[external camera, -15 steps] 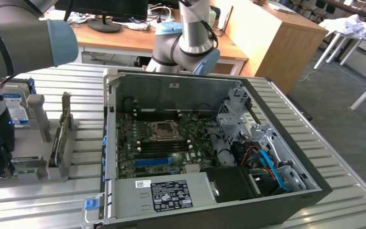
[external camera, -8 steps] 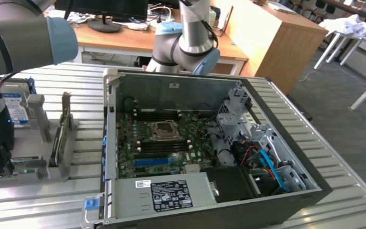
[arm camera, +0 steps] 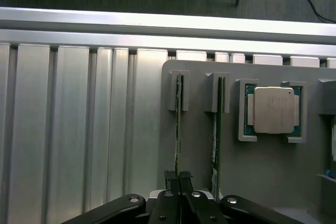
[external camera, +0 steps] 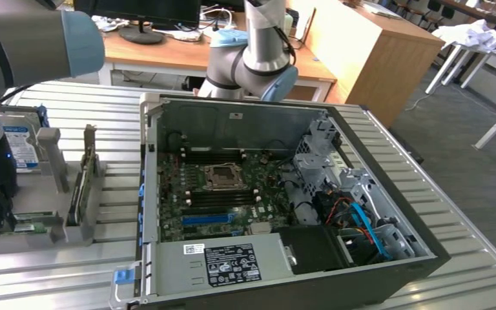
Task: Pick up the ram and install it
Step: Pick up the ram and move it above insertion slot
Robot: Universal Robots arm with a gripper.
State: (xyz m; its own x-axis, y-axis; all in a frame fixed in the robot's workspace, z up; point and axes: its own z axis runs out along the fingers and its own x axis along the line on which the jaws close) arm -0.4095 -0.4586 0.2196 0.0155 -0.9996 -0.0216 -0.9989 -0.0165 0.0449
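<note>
I have the jaws pinched narrow on the thin edge of the ram [arm camera: 178, 124], which I judge light, stiff and fragile, best held by its edges.

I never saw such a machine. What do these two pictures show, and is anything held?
It is a robot arm working over a ribbed metal table. One picture comes from a camera standing off the arm: it shows an open computer case on the table. The other comes from a camera on the arm's wrist, looking past its hand. There a grey holder carries two thin memory sticks on edge and a square processor chip. The hand is closed on the ram, one of those sticks; the other stick stands beside it.
</note>
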